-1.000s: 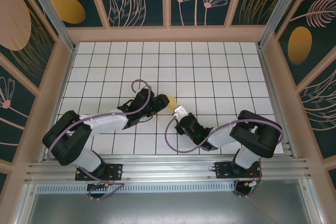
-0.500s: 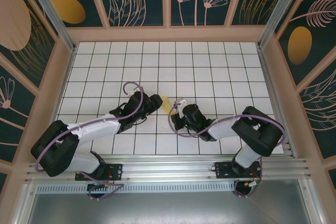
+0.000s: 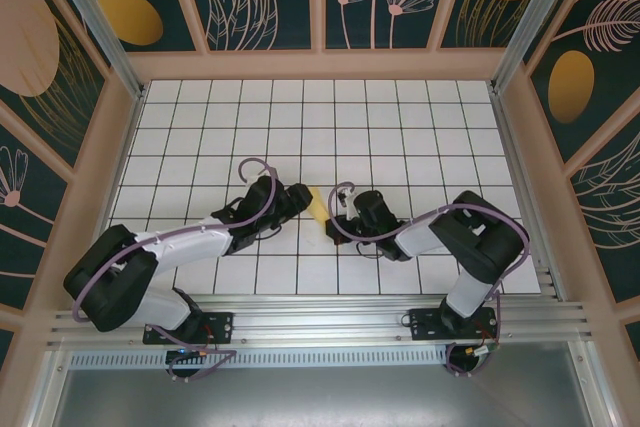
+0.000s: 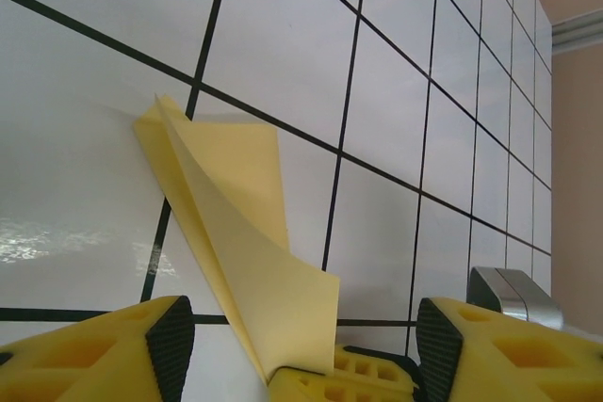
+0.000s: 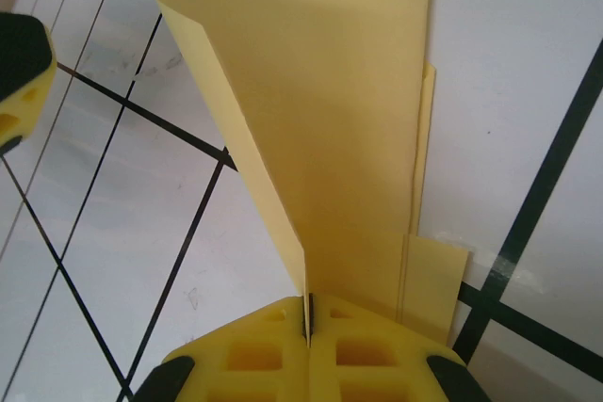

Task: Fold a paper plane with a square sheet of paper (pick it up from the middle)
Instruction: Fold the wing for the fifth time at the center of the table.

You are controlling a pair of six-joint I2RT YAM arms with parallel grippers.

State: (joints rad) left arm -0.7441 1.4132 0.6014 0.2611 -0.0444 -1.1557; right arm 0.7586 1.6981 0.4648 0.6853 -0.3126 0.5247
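sheet of paper (image 3: pixel 317 205) sits mid-desk (image 3: pixel 400 127) between the arms, partly folded into a narrow layered strip, one flap standing up. not a plane yet, i'd say wing folds remain. right jaws pinched shut on its edge; left jaws wide open, holding nothing.
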